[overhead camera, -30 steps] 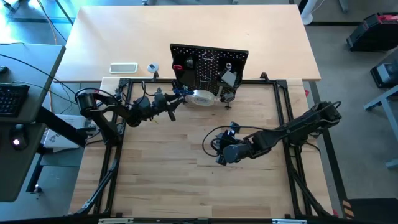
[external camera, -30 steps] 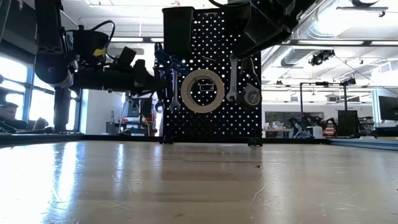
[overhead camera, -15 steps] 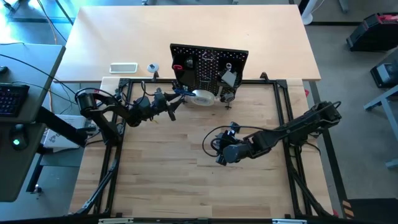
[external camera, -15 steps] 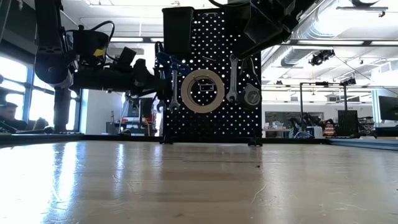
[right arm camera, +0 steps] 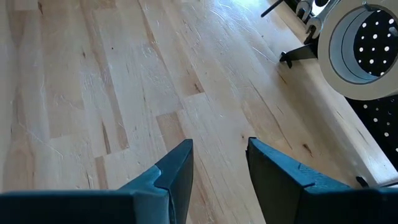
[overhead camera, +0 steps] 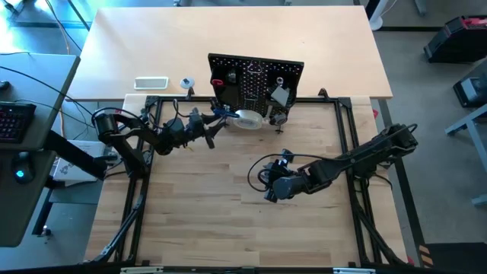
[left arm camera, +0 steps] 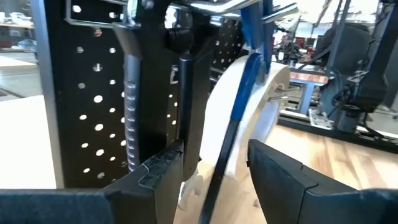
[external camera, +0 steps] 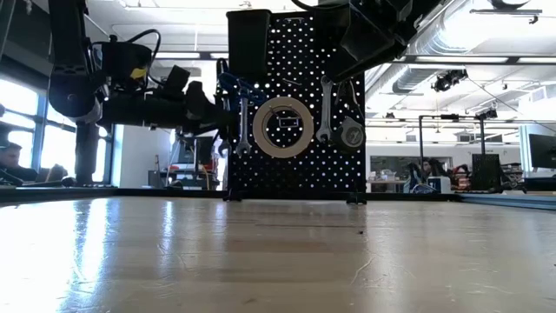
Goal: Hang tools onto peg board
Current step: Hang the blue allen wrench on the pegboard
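The black peg board (overhead camera: 256, 76) stands upright at the table's far edge. On its face hang a clear tape roll (external camera: 282, 127), silver wrenches (external camera: 325, 109) and other tools. A pair of pliers with blue-and-black handles hangs at the board's left side, blue part up and dark part (left arm camera: 217, 168) down. My left gripper (left arm camera: 214, 168) points level at the board and is open. One finger stands on each side of that dark part, with a gap showing on both sides. My right gripper (overhead camera: 270, 190) hovers open over the bare table middle, with nothing between its fingers (right arm camera: 177, 168).
A dark ribbed handle (left arm camera: 130, 93) hangs on the board beside my left fingers. A white slab (overhead camera: 151, 82) and a small item (overhead camera: 186, 83) lie on the far table behind the board. The black table frame (overhead camera: 144, 190) runs along the work surface's edges, and bare wood lies in front.
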